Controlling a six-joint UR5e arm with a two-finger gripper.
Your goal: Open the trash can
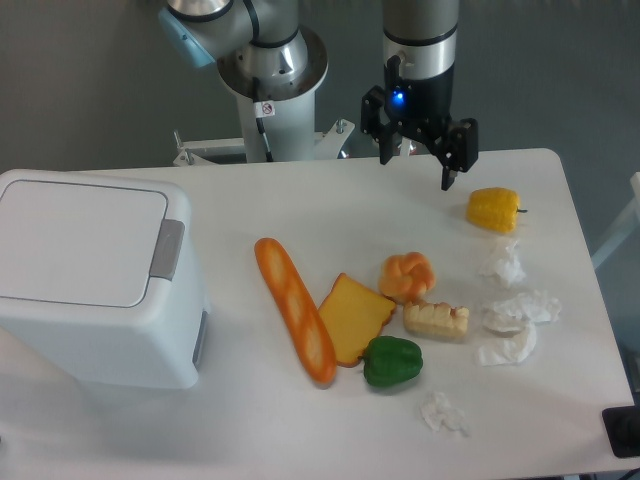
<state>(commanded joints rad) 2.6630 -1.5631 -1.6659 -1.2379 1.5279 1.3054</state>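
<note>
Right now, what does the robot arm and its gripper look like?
The arm is a grey cylinder with silver joints and light-blue caps, on a white round base carrying a small red-and-white sticker. The gripper is black, with a glowing blue light on its body and two dark, angular jaws.

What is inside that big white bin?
Cannot be seen: the trash can has its flat lid shut, with the grey tab at its edge. The lid covers whatever it holds.
</note>
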